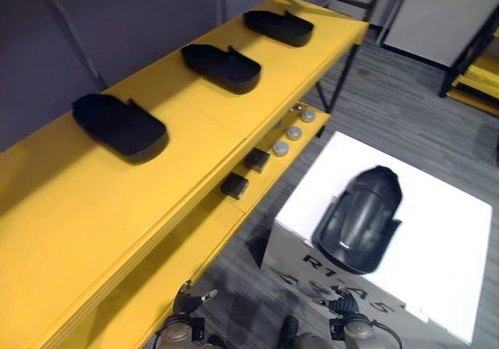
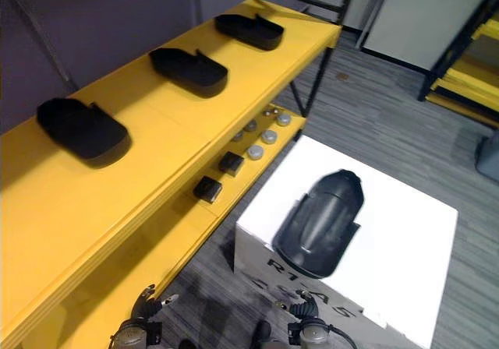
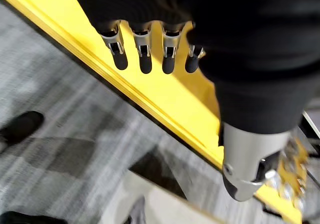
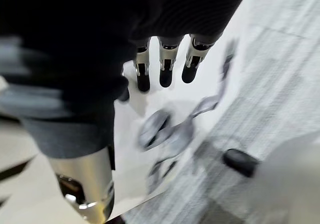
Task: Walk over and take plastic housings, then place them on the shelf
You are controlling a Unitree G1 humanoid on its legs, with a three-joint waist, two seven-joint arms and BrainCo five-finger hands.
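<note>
- Left eye view: plastic housing (image 1: 360, 218) on white box (image 1: 444, 224), long axis running away, nearer right robot hand (image 4: 165, 66).
- It and left robot hand (image 3: 145, 56) are both empty, fingers straight.

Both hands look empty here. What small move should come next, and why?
Probably step closer to the white box and reach for the plastic housing lying on it. The left hand and right hand hang low with relaxed fingers, holding nothing, and three housings already sit on the yellow shelf.
</note>
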